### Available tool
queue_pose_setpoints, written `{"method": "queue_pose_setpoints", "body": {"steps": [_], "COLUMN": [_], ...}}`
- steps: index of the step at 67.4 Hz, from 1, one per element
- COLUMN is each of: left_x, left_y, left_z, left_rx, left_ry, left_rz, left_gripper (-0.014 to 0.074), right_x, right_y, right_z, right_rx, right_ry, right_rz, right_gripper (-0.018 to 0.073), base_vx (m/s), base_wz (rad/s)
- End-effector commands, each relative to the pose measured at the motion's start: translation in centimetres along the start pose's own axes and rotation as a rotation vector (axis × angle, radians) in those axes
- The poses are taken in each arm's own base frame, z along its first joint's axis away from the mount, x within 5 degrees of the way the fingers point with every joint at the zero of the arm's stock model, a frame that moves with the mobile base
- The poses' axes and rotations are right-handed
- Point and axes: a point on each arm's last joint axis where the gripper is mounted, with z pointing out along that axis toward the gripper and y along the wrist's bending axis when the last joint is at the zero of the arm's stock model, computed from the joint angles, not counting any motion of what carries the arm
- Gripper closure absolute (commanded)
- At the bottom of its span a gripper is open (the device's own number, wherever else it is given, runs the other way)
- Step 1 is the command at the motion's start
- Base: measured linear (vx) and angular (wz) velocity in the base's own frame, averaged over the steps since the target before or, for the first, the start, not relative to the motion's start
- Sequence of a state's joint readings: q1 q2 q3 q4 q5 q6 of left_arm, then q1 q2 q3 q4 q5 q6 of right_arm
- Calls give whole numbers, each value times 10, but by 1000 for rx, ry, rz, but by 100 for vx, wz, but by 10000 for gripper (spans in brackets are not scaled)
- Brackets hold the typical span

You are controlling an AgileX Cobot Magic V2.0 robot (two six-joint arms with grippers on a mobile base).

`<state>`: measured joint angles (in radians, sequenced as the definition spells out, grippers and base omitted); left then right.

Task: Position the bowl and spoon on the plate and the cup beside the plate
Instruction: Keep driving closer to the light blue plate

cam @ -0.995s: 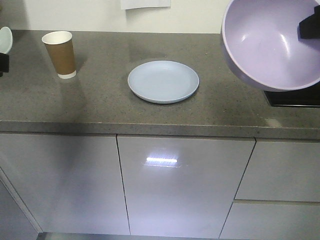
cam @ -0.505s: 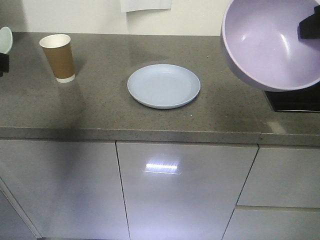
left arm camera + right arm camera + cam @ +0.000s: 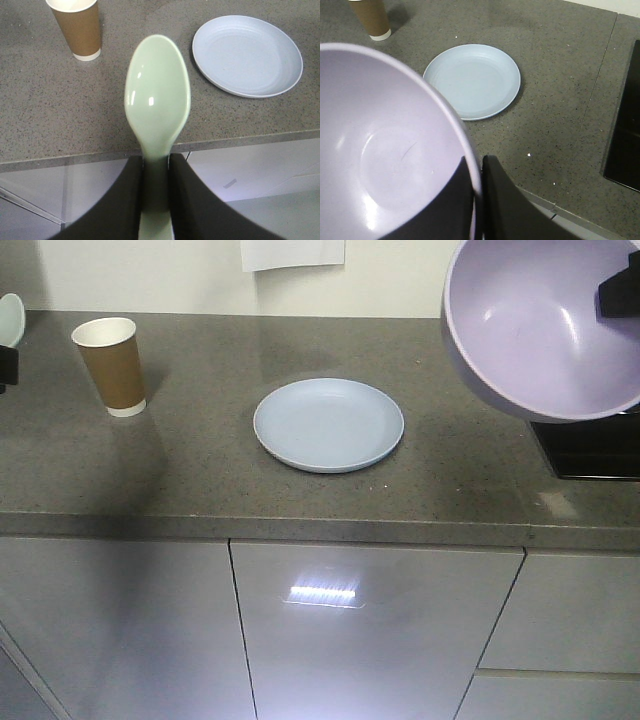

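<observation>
Left gripper [image 3: 156, 172] clamps the spoon [image 3: 157, 95] handle; right gripper [image 3: 479, 175] pinches the bowl [image 3: 385, 150] rim; plate [image 3: 472, 80] lies ahead of both, untouched.

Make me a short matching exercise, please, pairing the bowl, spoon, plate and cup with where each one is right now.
Things:
1. bowl
2. spoon
3. plate
4. cup

Places:
A. stands upright on the counter, to the left of the plate
B. pinched by its handle in the left claw
C. lies flat on the counter with nothing on it
D. gripped at its rim by the right claw, tilted and off the counter

Pairs: 1-D, 2-B, 3-C, 4-A
</observation>
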<state>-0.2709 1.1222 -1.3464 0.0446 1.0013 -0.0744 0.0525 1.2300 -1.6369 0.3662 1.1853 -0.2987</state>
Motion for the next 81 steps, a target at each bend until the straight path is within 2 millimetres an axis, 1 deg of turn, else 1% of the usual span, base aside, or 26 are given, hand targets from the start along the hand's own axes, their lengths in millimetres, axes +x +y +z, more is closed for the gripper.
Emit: {"method": "queue_pose_setpoints", "body": {"steps": [1, 81], "left_x": [-10, -10], "left_y": [-1, -1], "left_z": [-14, -14], "left_rx": [13, 13], "left_ry": [-101, -101], "left_rz": [-10, -10], "left_gripper": [603, 603], "right_x": [-10, -10], "right_y": [3, 3], "right_z": [-15, -15], "right_rx": [12, 12], "right_ry": [-110, -110], "right_rz": [-4, -4], "right_gripper": [564, 564], "base_vx": [7, 6], "base_wz": [0, 0]}}
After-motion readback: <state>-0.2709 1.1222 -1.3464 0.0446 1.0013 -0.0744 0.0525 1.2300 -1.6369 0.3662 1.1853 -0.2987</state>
